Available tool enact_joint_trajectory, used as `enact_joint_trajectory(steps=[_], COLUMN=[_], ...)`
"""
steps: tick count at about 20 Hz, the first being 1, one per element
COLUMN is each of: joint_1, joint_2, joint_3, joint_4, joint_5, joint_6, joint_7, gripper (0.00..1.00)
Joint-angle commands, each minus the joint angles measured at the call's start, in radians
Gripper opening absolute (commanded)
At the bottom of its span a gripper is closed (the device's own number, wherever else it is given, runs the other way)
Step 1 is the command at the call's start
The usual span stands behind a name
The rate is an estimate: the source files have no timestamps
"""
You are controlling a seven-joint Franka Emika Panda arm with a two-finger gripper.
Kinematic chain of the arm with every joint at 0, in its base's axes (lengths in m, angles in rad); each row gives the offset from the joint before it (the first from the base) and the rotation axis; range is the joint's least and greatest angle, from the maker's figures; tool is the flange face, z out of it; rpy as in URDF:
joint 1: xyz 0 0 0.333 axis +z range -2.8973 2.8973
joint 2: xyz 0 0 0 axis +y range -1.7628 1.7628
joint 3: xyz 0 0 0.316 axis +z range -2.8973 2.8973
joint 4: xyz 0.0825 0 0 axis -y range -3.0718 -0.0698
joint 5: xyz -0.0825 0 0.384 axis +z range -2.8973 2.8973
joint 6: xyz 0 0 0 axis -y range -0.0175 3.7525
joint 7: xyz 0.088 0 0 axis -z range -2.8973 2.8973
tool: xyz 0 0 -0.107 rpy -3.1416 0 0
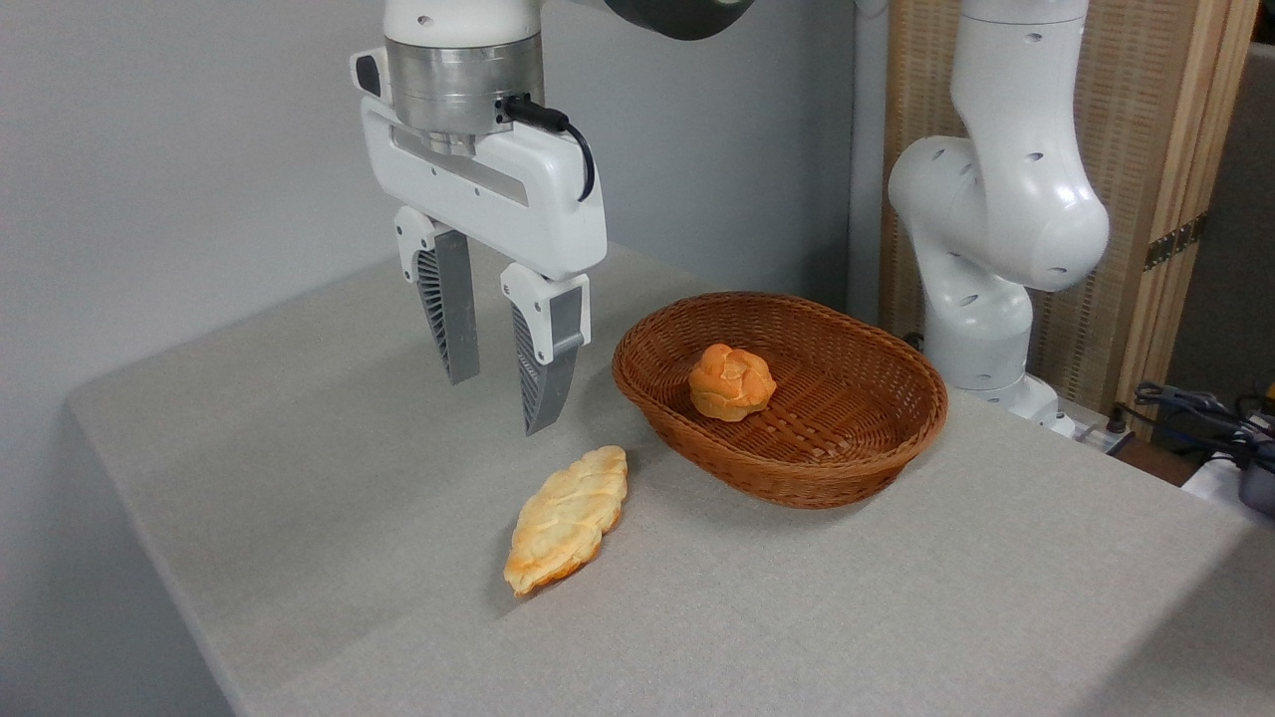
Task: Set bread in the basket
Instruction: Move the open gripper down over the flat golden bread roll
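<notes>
1. We count one basket [797, 468], one long flat bread [568, 519], one small round bun [731, 381] and one robot arm [996, 199].
2. The basket sits on the grey table [896, 597], right of centre; we see only the bun in it, toward its left side.
3. The bread lies on the table outside the basket, near its left rim but apart from it, on the near side.
4. The gripper [494, 388] hangs above the table, just beyond the bread's far tip; we see its jaws open, holding nothing.
</notes>
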Motion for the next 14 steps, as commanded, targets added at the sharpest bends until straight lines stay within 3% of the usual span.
enact_joint_trajectory(steps=[1, 8, 14], joint_1=[-0.012, -0.018, -0.044], joint_2=[0.01, 0.01, -0.002], joint_3=[0.0, -0.002, -0.006], joint_4=[0.002, -0.019, -0.119], joint_5=[0.002, 0.002, -0.004], joint_6=[-0.043, -0.05, -0.03], joint_7=[-0.009, -0.009, -0.009], gripper=[1.0, 1.0, 1.0])
